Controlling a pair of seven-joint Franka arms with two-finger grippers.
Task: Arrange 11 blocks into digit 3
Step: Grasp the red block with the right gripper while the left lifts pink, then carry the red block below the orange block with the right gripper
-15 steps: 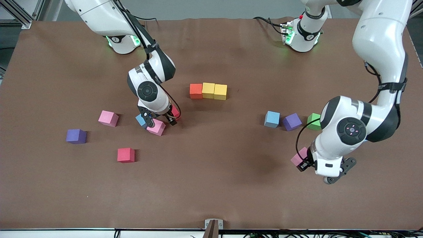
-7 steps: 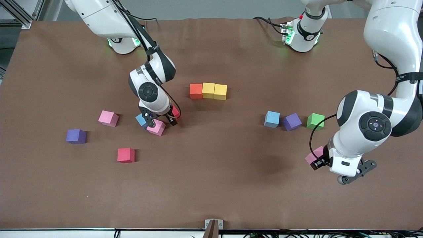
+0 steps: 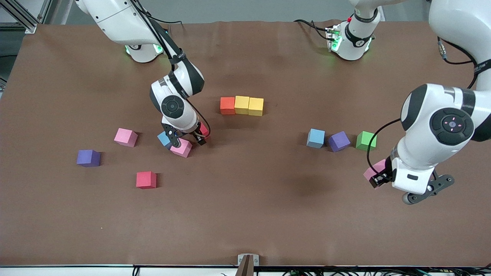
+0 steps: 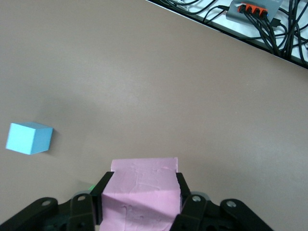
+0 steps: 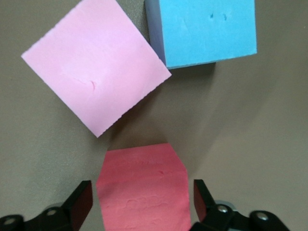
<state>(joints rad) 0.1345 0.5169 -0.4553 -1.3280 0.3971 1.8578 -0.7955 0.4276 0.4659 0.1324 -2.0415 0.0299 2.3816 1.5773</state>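
An orange block (image 3: 227, 105) and two yellow blocks (image 3: 242, 104) (image 3: 256, 106) lie in a touching row mid-table. My right gripper (image 3: 188, 140) (image 5: 143, 204) is down at the table, open, its fingers either side of a red block (image 5: 144, 187) (image 3: 204, 131) with a gap on each side. A pink block (image 3: 182, 148) (image 5: 96, 65) and a blue block (image 3: 164, 138) (image 5: 202, 29) lie right beside it. My left gripper (image 3: 378, 179) (image 4: 143, 187) is shut on another pink block (image 3: 375, 170) (image 4: 142, 192), over bare table close to the green block (image 3: 366, 140).
A light blue block (image 3: 315, 138) (image 4: 29, 138), a purple block (image 3: 339, 141) and the green one lie in a loose line toward the left arm's end. Toward the right arm's end lie a pink block (image 3: 126, 137), a purple block (image 3: 88, 158) and a red block (image 3: 146, 179).
My left arm has carried its pink block toward the left arm's end of the table. The right gripper has stayed over the red block.
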